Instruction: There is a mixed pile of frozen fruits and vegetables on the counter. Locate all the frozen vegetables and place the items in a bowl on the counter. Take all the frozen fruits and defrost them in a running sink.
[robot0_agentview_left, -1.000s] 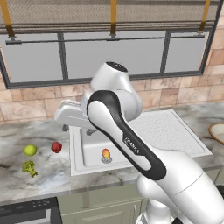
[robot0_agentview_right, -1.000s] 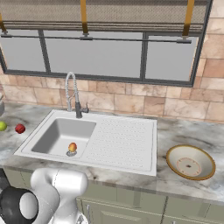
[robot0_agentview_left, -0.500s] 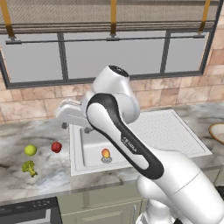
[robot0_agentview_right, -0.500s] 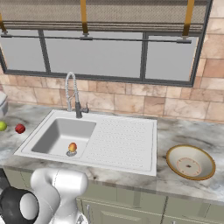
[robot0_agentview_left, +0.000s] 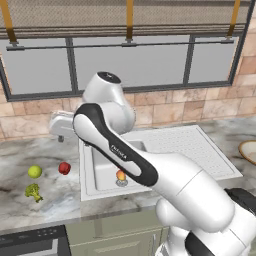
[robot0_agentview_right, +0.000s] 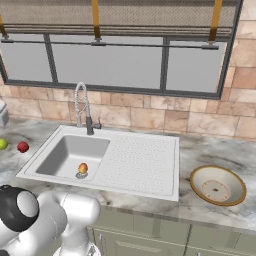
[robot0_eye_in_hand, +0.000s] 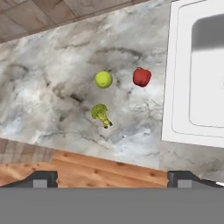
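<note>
White glossy robot arm (robot0_agentview_left: 150, 170) with dark joint sections, smooth rounded casings.

Links are thick, tubular, bright white plastic with soft highlights; a broad black curved band (robot0_agentview_left: 107, 142) wraps one link and carries small white lettering, too small to read. The rounded white cap (robot0_agentview_left: 106, 82) on one joint has a dark grey disc on it. A black spherical joint cover (robot0_agentview_right: 15, 212) sits beside white bulbous housings. Two small dark grey finger tips (robot0_eye_in_hand: 41, 178), blocky and matte, belong to the two-finger gripper (robot0_eye_in_hand: 111, 179). No cables or screws discernible.
</note>
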